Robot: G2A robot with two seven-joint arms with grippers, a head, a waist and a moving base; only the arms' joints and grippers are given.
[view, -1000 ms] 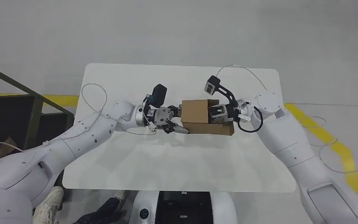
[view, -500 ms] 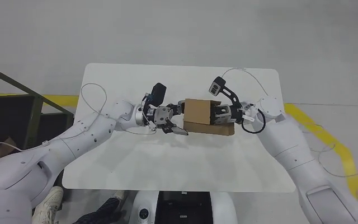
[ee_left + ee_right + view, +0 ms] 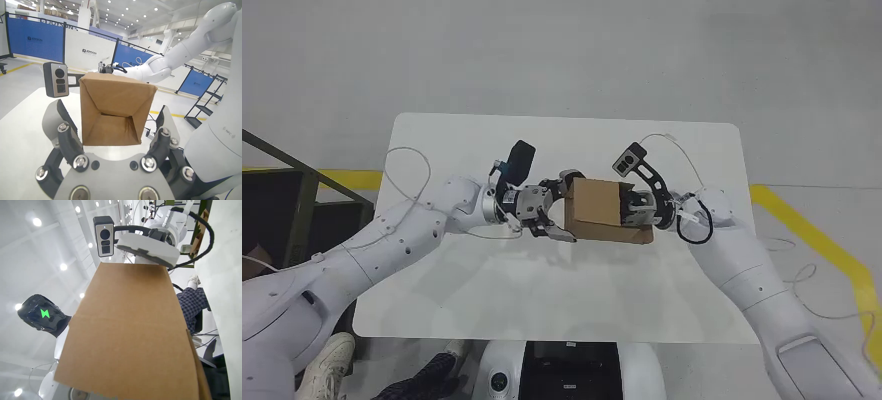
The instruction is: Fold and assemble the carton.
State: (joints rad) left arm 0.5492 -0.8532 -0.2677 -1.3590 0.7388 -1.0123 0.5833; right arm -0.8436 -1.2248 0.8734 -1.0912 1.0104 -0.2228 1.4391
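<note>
Now carton (image 3: 597,205) at table (image 3: 442,140) centre, open end between wide-open left jaws, gripping nothing; right jaws: shut, holding the carton.

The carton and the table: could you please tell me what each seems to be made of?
The carton looks like plain brown cardboard, matte and unprinted, with creased fold lines and raw cut edges. The table has a smooth white top with no visible grain, perhaps laminate or painted board; the look leaves that open.
</note>
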